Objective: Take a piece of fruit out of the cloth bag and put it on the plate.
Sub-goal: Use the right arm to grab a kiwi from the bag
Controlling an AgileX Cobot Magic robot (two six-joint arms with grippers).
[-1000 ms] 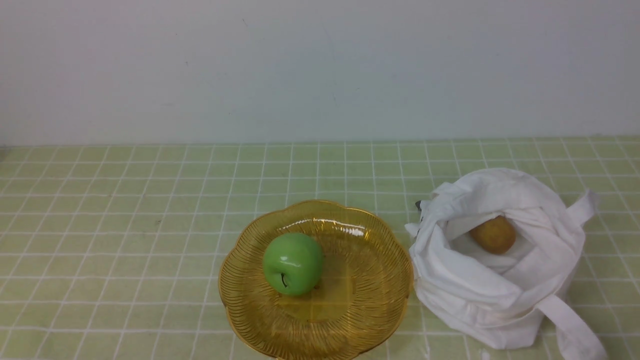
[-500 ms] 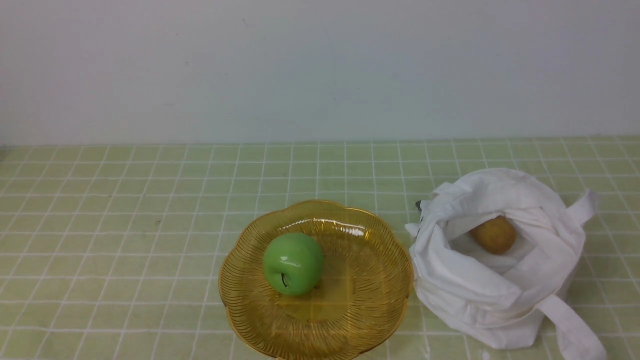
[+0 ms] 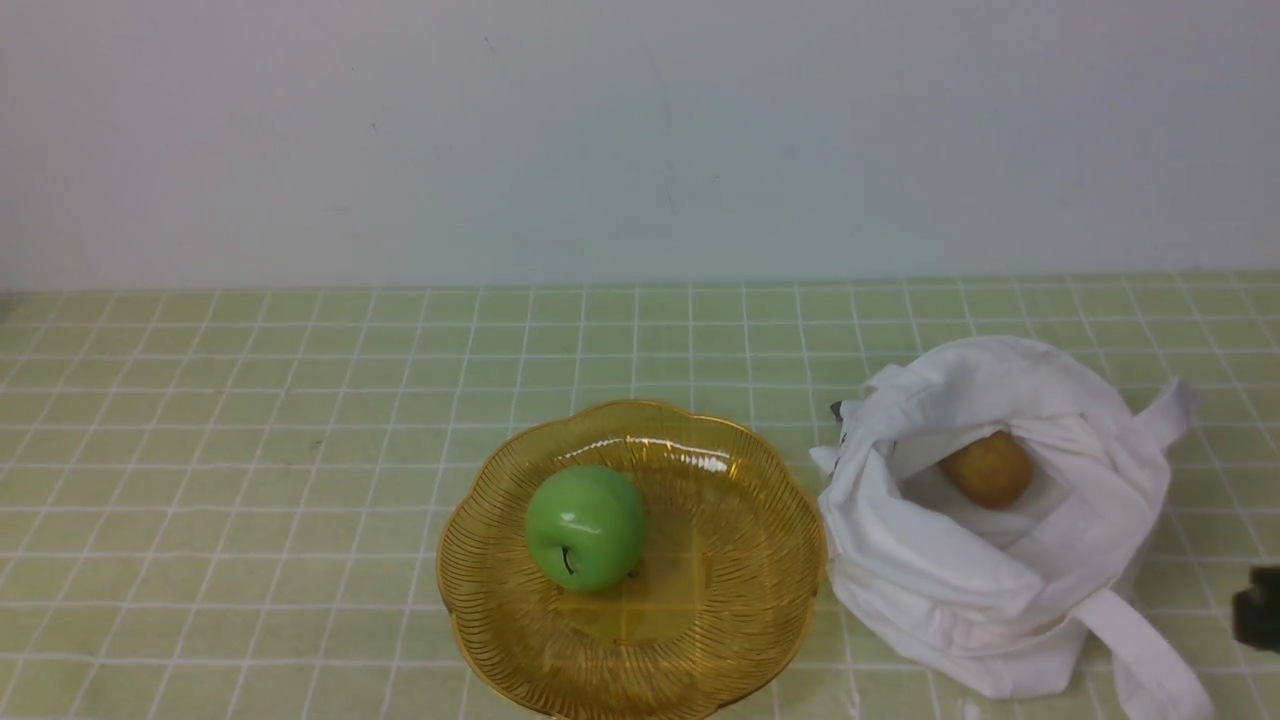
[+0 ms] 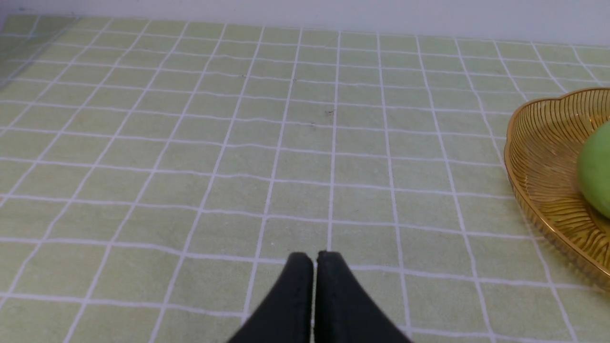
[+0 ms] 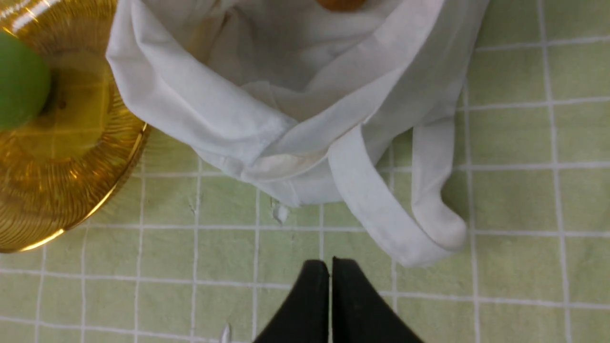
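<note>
The brownish-yellow fruit [image 3: 987, 468] lies inside the open white cloth bag [image 3: 930, 570] at the right of the table; only its edge shows in the right wrist view [image 5: 340, 4]. The amber scalloped plate [image 3: 740, 560] sits just left of the bag and holds a glossy green apple [image 3: 586, 527]. My right gripper [image 5: 330, 263] is shut and empty, near the bag's strap handle [image 5: 376, 209]; a dark part of it shows at the front view's right edge [image 3: 1262, 608]. My left gripper [image 4: 314, 257] is shut and empty over bare tablecloth, left of the plate [image 4: 538, 157].
A green checked tablecloth [image 3: 300, 450] covers the table, and a plain white wall [image 3: 600, 140] stands behind it. The bag's second strap [image 3: 1165, 415] sticks out at its far right. A small white scrap [image 5: 280, 213] lies near the bag's front.
A dark part of my right arm has come into the front view at the right edge. The fruit, bag, plate and apple have not moved.
</note>
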